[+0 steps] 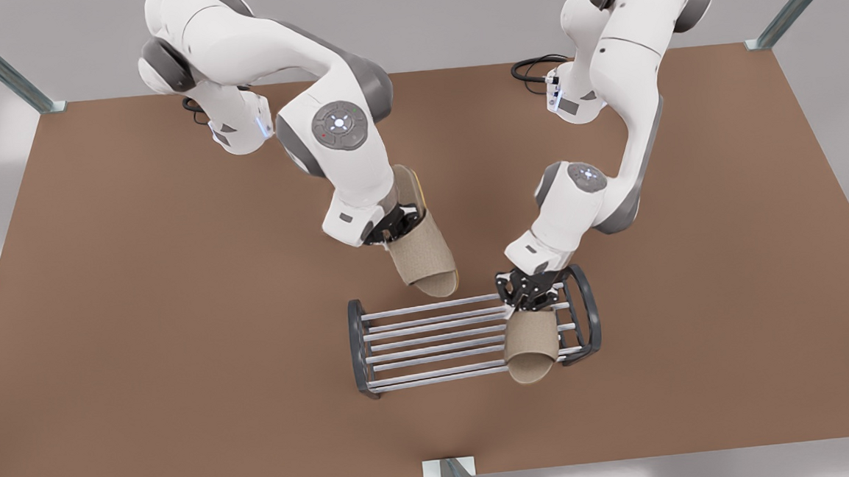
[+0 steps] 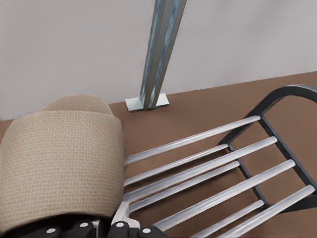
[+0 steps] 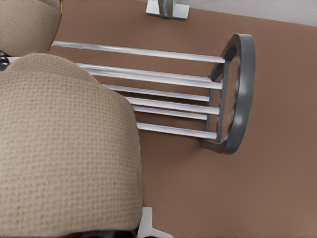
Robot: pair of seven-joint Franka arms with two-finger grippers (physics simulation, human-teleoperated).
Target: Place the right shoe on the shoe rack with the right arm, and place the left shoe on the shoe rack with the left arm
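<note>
The shoe rack stands near the table's front edge. The left shoe, a beige slipper, lies across the rods at the rack's end on the front view's right, toe overhanging the front. My left gripper is shut on its heel side. In the left wrist view the left shoe rests on the rack. My right gripper is shut on the right shoe, held tilted above the table just behind the rack. The right wrist view has the right shoe close up, the rack beyond it and the left shoe farther off.
A metal post stands at the middle of the table's front edge, close to the rack. Two more posts stand at the back corners. Black cables lie by an arm base. Bare rods span the rack's half on the front view's left.
</note>
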